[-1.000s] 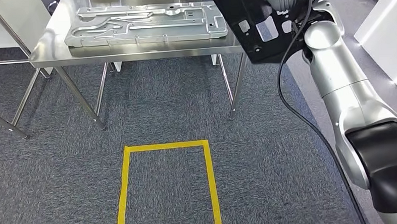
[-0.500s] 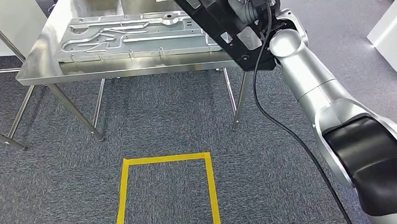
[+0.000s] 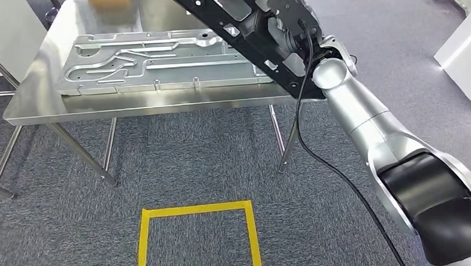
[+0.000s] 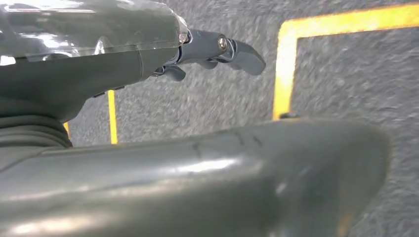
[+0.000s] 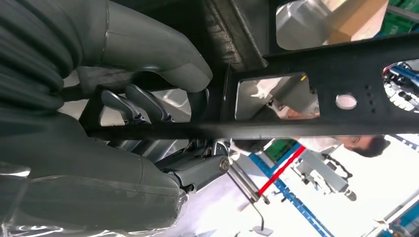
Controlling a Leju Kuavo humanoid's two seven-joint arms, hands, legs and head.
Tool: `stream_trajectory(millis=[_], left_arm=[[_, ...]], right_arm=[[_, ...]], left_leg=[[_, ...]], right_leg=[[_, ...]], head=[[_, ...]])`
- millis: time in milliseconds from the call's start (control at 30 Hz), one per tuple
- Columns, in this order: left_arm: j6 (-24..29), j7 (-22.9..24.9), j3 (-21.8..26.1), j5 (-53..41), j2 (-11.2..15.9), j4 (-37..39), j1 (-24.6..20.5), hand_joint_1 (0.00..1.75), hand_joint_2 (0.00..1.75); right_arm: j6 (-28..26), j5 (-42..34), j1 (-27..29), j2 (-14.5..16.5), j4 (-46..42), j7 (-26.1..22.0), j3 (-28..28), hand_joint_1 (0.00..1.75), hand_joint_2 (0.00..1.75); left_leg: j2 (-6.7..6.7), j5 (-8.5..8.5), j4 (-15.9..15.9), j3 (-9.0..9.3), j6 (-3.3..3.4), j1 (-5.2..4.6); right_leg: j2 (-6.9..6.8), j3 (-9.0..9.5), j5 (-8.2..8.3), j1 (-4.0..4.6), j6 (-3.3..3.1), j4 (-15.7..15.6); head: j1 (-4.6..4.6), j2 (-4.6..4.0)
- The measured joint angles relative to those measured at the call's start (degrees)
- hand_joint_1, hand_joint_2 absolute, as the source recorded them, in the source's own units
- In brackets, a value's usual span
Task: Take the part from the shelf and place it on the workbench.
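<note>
Overhead, one black part (image 3: 240, 31) in right fingers (image 5: 143, 103); left fingers (image 4: 237, 49) loose, empty.

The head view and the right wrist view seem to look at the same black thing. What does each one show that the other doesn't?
Head view alone: the steel workbench, a silver stamped panel lying on it, grey carpet with a yellow tape square, and the silver right arm reaching up.

Right wrist view alone: the right hand up close, fingers wrapped around a bar of the part, and a person beyond.

Both: the black part, a flat frame with cut-out holes, held in the air.
</note>
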Motion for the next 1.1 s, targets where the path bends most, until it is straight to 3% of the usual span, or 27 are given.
stream_trajectory(millis=[67, 100, 133, 167, 200, 267, 300, 333, 400, 467, 500, 567, 633, 667, 700, 767, 800, 833, 867, 933, 1000, 1067, 1100], left_arm=[[0.0, 0.1, 0.0, 0.0, 0.0, 0.0, -0.1, 0.0, 0.0], [0.0, 0.1, 0.0, 0.0, 0.0, 0.0, -0.1, 0.0, 0.0], [0.0, 0.1, 0.0, 0.0, -0.1, 0.0, 0.0, 0.0, 0.0], [0.0, 0.2, 0.0, -0.1, -0.1, 0.0, 0.1, 0.0, 0.0], [-0.1, 0.2, 0.0, -0.1, -0.1, 0.0, 0.2, 0.0, 0.0], [-0.3, 0.3, 0.0, -0.2, -0.2, 0.0, 0.2, 0.0, 0.0], [-0.3, 0.3, 0.0, -0.3, -0.2, 0.1, 0.2, 0.0, 0.0], [-0.4, 0.2, 0.0, -0.4, -0.2, 0.1, 0.2, 0.0, 0.0], [-0.5, 0.2, 0.0, -0.6, -0.1, 0.0, 0.1, 0.0, 0.0], [-0.6, 0.2, 0.0, -0.8, -0.1, 0.0, -0.1, 0.0, 0.0], [-0.6, 0.2, 0.0, -0.9, -0.1, 0.0, -0.2, 0.0, 0.0], [-0.6, 0.2, 0.0, -1.1, -0.1, 0.1, -0.2, 0.0, 0.0], [-0.7, 0.3, 0.0, -1.2, -0.1, 0.1, -0.1, 0.0, 0.0], [-0.8, 0.4, 0.0, -1.3, -0.1, 0.1, 0.0, 0.0, 0.0], [-0.9, 0.5, 0.0, -1.3, -0.1, 0.1, 0.1, 0.0, 0.0], [-1.1, 0.7, 0.0, -1.6, -0.1, 0.1, 0.3, 0.0, 0.0], [-1.2, 0.8, -0.1, -1.7, -0.1, 0.1, 0.3, 0.0, 0.0], [-1.4, 0.9, -0.1, -1.9, 0.0, 0.1, 0.3, 0.0, 0.0], [-1.4, 1.0, -0.2, -2.0, 0.0, 0.1, 0.2, 0.0, 0.0], [-1.5, 1.0, -0.3, -2.3, 0.0, 0.0, 0.1, 0.0, 0.0], [-1.5, 1.1, -0.3, -2.4, -0.1, 0.1, 0.0, 0.0, 0.0], [-1.5, 1.1, -0.3, -2.4, -0.1, 0.1, 0.1, 0.0, 0.0], [-1.5, 1.1, -0.3, -2.4, -0.1, 0.1, 0.2, 0.0, 0.0]], right_arm=[[0.0, 1.2, 0.9, -0.3, -0.1, 0.1, -0.1, 1.75, 1.75], [0.0, 1.9, 1.5, -0.6, -0.2, 0.1, -0.3, 1.75, 1.75], [0.0, 2.5, 2.1, -0.7, -0.3, 0.1, -0.5, 1.75, 1.75], [0.0, 3.0, 2.6, -0.9, -0.4, 0.1, -0.9, 1.75, 1.75], [0.0, 3.3, 3.1, -1.0, -0.5, 0.1, -1.1, 1.75, 1.75], [0.0, 3.6, 4.1, -1.4, -0.5, 0.1, -1.6, 1.75, 1.75], [0.0, 3.8, 4.6, -1.6, -0.7, 0.2, -1.8, 1.75, 1.75], [0.0, 4.0, 5.0, -1.9, -1.0, 0.2, -2.1, 1.75, 1.75], [0.0, 4.4, 5.3, -2.2, -2.2, 0.3, -2.9, 1.75, 1.75], [-0.3, 4.5, 5.3, -2.5, -3.4, 0.4, -3.8, 1.75, 1.75], [-0.4, 4.6, 5.6, -2.6, -3.9, 0.4, -4.2, 1.75, 1.75], [-0.7, 4.8, 6.5, -2.7, -4.8, 0.6, -4.9, 1.75, 1.75], [-0.9, 5.2, 7.7, -2.8, -5.7, 0.8, -5.4, 1.75, 1.75], [-1.0, 5.3, 8.1, -2.8, -6.3, 0.9, -5.8, 1.75, 1.75], [-1.0, 5.4, 8.4, -2.9, -6.8, 0.9, -6.1, 1.75, 1.75], [-1.2, 5.7, 8.8, -3.0, -7.9, 1.2, -6.6, 1.75, 1.75], [-1.4, 5.9, 9.0, -3.1, -8.4, 1.4, -6.8, 1.75, 1.75], [-1.5, 6.2, 9.2, -3.3, -9.0, 1.8, -7.0, 1.75, 1.75], [-1.5, 6.4, 9.2, -3.4, -9.8, 2.1, -7.2, 1.75, 1.75], [-1.5, 6.7, 9.1, -3.7, -11.2, 2.5, -7.7, 1.75, 1.75], [-1.4, 6.9, 9.2, -3.8, -11.8, 2.7, -8.0, 1.75, 1.75], [-1.2, 6.9, 9.9, -3.8, -11.9, 2.9, -8.1, 1.75, 1.75], [-1.2, 6.9, 10.3, -3.9, -11.9, 3.0, -8.1, 1.75, 1.75]], left_leg=[[-0.22, -1.64, 0.0, 1.86, 0.08, -0.01], [-0.44, -2.54, 0.0, 2.98, 0.08, -0.01], [-0.66, -3.52, 0.0, 4.2, 0.06, -0.02], [-0.81, -4.51, 0.0, 5.46, 0.02, -0.06], [-0.92, -5.47, -0.1, 6.48, -0.06, -0.08], [-1.2, -7.31, 0.0, 8.19, -0.53, -0.22], [-1.34, -7.99, 0.0, 8.84, -0.85, -0.29], [-1.45, -8.26, 0.2, 9.39, -1.21, -0.37], [-1.28, -7.86, 1.9, 9.11, -1.75, -0.48], [-0.7, -7.45, 7.0, 6.19, -2.3, -0.41], [-0.38, -8.06, 10.1, 4.02, -2.56, -0.28], [-0.06, -11.7, 14.7, -0.24, -2.88, -0.11], [0.09, -14.2, 14.3, -2.68, -2.95, -0.1], [0.12, -13.19, 12.0, -3.08, -2.88, -0.11], [0.12, -9.94, 8.8, -3.18, -2.7, -0.14], [0.14, -1.78, 3.1, -3.12, -2.11, -0.42], [0.15, 0.9, 1.5, -2.92, -1.76, -0.57], [0.15, 1.62, 0.9, -2.64, -1.42, -0.77], [0.16, 1.11, 0.7, -2.04, -1.07, -0.8], [0.08, 0.38, -0.1, -0.66, -0.47, -0.66], [0.0, -0.64, -0.8, 1.28, -0.14, -0.33], [-0.19, -2.04, -1.3, 3.37, -0.06, -0.21], [-0.32, -2.8, -1.4, 4.44, -0.07, -0.19]], right_leg=[[-0.13, -4.33, -4.4, -0.09, 0.27, 3.5], [-0.18, -5.71, -6.45, -0.1, 0.26, 3.2], [-0.2, -6.53, -7.24, -0.07, 0.11, 1.7], [-0.22, -6.92, -5.99, -0.01, -0.12, -1.1], [-0.28, -6.98, -1.96, 0.12, -0.46, -4.7], [-0.25, -6.9, 7.62, 0.69, -1.19, -10.7], [-0.22, -6.76, 10.51, 0.93, -1.61, -12.1], [-0.16, -6.56, 11.06, 1.03, -1.95, -12.6], [-0.09, -5.34, 9.95, 0.66, -2.65, -12.7], [-0.03, -3.67, 8.78, 0.37, -3.2, -13.1], [-0.01, -2.81, 8.02, 0.39, -3.4, -13.1], [0.08, -0.82, 6.29, 0.38, -3.5, -13.2], [0.2, 1.56, 4.36, 0.36, -3.39, -13.2], [0.24, 2.78, 3.38, 0.36, -3.29, -13.2], [0.26, 3.96, 2.37, 0.38, -3.16, -13.2], [0.35, 5.83, 0.55, 0.47, -2.69, -13.2], [0.43, 6.47, -0.11, 0.49, -2.32, -13.5], [0.48, 6.92, -0.44, 0.47, -1.93, -13.5], [0.5, 7.15, -0.46, 0.42, -1.56, -13.5], [0.29, 5.95, 0.22, 0.28, -1.0, -10.4], [0.06, 1.92, -0.23, 0.14, -0.43, -3.7], [-0.11, -2.56, -3.61, -0.06, 0.1, 1.8], [-0.18, -4.24, -5.42, -0.15, 0.22, 2.7]], head=[[0.0, 0.0], [0.0, 0.0], [0.0, 0.0], [0.0, 0.0], [0.01, 0.0], [0.01, 0.0], [0.02, 0.0], [0.02, 0.0], [0.02, 0.0], [-0.03, 0.0], [-0.04, 0.0], [-0.07, 0.0], [-0.07, 0.0], [-0.07, 0.0], [-0.07, 0.0], [-0.06, 0.0], [-0.08, 0.0], [-0.06, 0.0], [-0.08, 0.0], [-0.04, 0.0], [-0.04, 0.0], [-0.04, 0.0], [-0.04, 0.0]])
